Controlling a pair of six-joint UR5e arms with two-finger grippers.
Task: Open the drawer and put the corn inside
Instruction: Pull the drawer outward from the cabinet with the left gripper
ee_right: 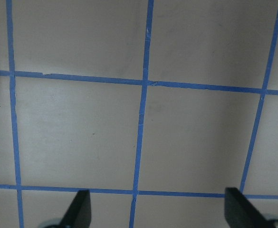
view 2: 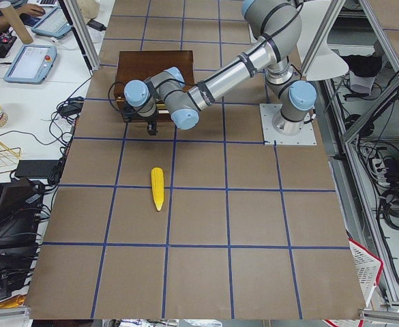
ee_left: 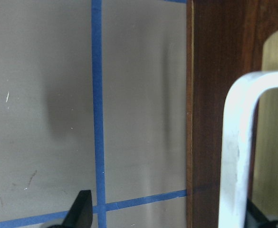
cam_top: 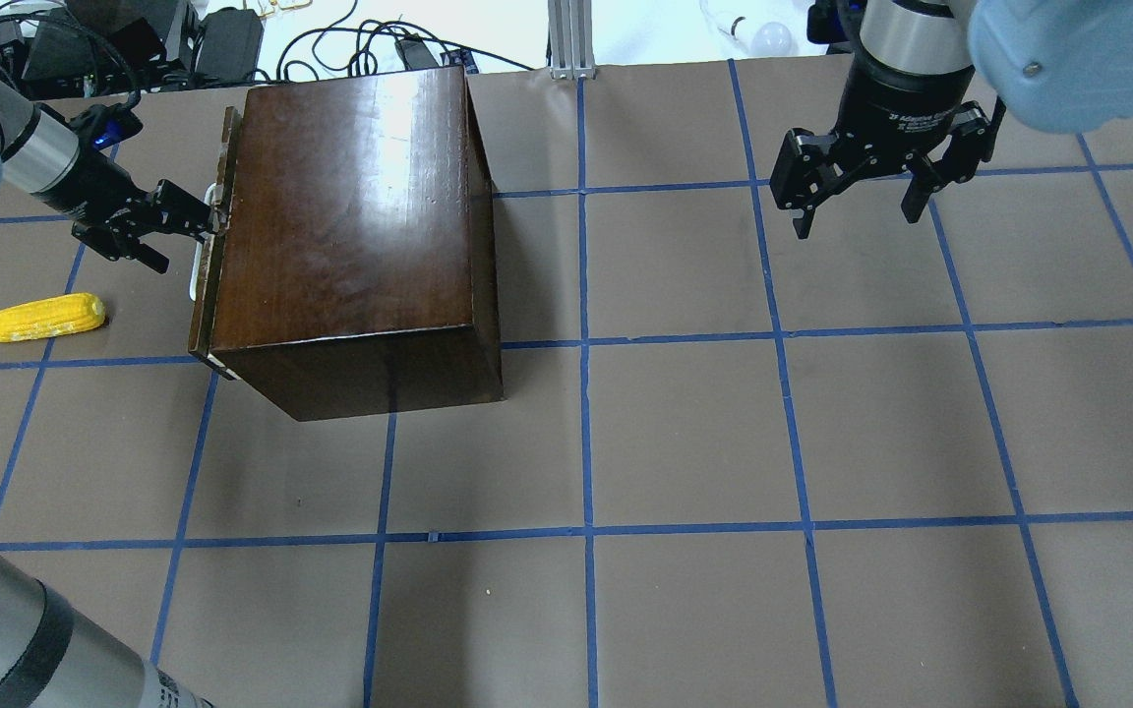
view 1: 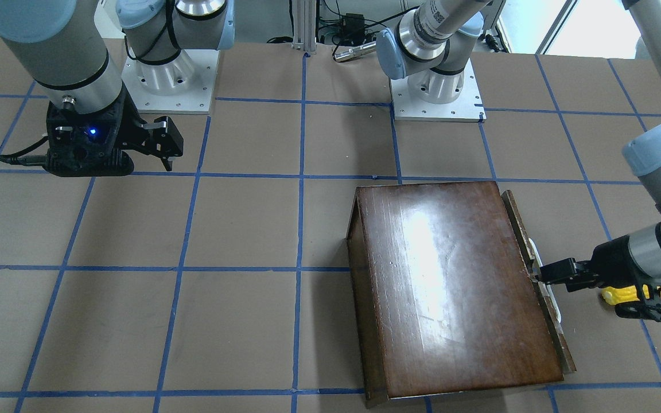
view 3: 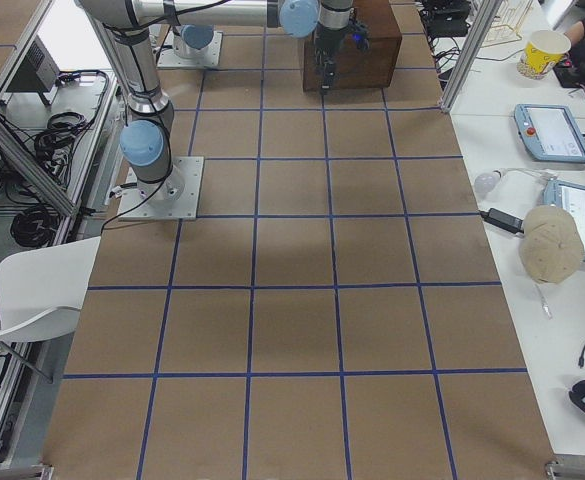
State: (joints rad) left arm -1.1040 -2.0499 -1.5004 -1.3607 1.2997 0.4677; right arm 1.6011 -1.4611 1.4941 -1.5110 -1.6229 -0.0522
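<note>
Nearest, the white handle [ee_left: 236, 142] sits between the wide-spread fingers of the left pincer [ee_left: 169, 206] in its wrist view. Overhead we note the corn [cam_top: 35, 318], frame left, on the table [cam_top: 685, 433] near the drawer [cam_top: 223, 157]. Right pincer [cam_top: 857, 202]: wide.

The table [cam_top: 685, 433] under me is a flat brown surface, marked into large squares by blue tape lines [cam_top: 583, 433]. A glossy dark-brown wooden cabinet [cam_top: 350, 216] stands on it directly ahead of my left gripper [cam_top: 203, 218], fingertips at its front. A bright yellow husked corn cob [cam_top: 35, 318] lies flat on the brown sheet near that gripper, off to its side and apart from the cabinet. My right gripper [cam_top: 857, 224] hangs over brown squares and a tape crossing, well apart from both.
</note>
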